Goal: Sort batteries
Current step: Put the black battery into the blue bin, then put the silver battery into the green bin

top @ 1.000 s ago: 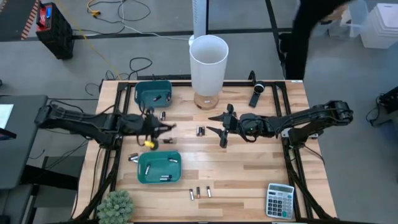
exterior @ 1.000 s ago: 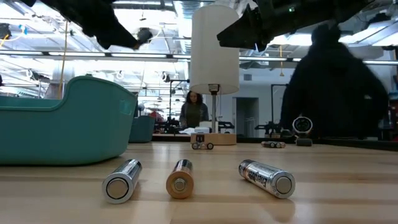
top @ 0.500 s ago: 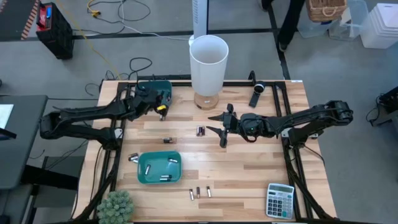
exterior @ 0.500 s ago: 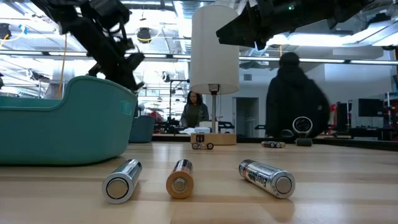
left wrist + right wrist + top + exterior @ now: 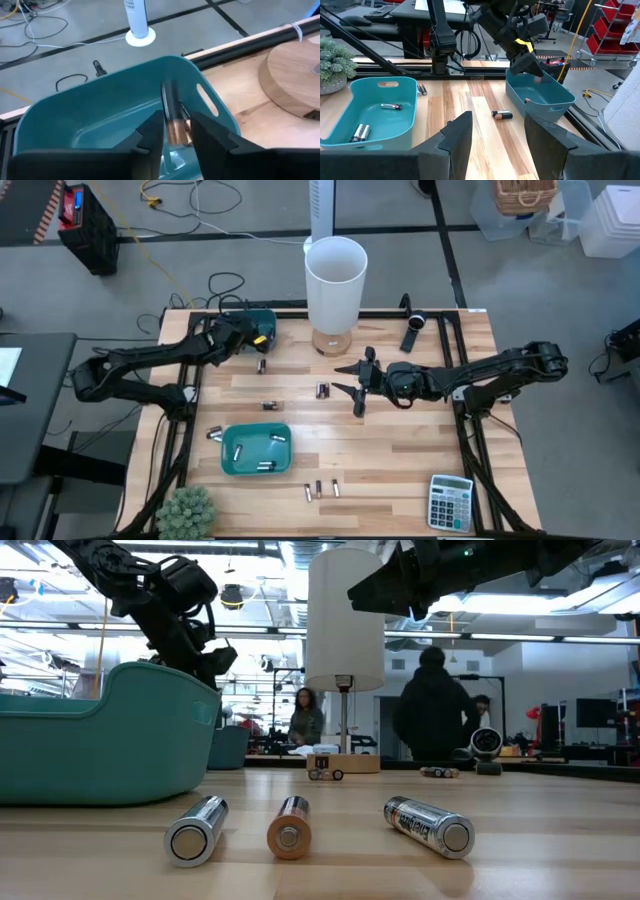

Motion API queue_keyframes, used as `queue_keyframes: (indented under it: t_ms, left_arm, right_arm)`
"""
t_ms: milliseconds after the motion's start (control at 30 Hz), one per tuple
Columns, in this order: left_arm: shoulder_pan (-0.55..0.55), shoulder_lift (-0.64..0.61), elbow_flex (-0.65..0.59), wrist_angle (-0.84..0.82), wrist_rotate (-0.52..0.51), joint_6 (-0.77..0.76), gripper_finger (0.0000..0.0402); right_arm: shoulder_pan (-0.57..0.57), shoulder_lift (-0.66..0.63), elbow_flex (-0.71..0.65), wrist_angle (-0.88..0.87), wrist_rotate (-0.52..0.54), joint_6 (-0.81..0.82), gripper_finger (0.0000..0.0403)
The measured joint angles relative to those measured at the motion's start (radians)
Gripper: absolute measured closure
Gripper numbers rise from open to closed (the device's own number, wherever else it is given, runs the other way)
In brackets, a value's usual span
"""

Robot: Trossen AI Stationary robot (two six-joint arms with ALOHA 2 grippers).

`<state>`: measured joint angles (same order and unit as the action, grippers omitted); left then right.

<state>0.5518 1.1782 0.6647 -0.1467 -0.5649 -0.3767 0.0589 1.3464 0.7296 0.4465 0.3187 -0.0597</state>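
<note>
The left claw [image 5: 172, 131] hangs over the far bin [image 5: 85, 107] at the worktop's [image 5: 400, 450] far left corner, fingers parted, a battery [image 5: 170, 107] blurred between them over the bin. The right claw [image 5: 357, 383] waits spread open mid-worktop. Other batteries [image 5: 320, 489] lie by the near edge.
</note>
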Motion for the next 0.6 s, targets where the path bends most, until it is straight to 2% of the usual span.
queue_keyframes:
  t_ms: [100,300,467,600]
  left_arm:
    - [0.0,0.0,0.0,0.002,-0.041,0.001,0.0272]
    - [-0.002,-0.001,0.0,0.01,-0.041,0.034,0.0217]
    - [-0.042,-0.003,0.0,0.012,0.117,0.077,0.0206]
    - [-0.093,-0.003,0.0,0.002,0.153,0.077,0.0215]
  right_arm:
    - [0.0,0.0,0.0,0.0,0.0,0.0,0.0207]
    - [0.0,0.0,0.0,-0.001,0.0,0.0,0.0207]
    - [-0.001,0.0,0.0,-0.009,0.0,0.0,0.0207]
    - [-0.003,0.0,0.0,-0.025,0.0,0.002,0.0207]
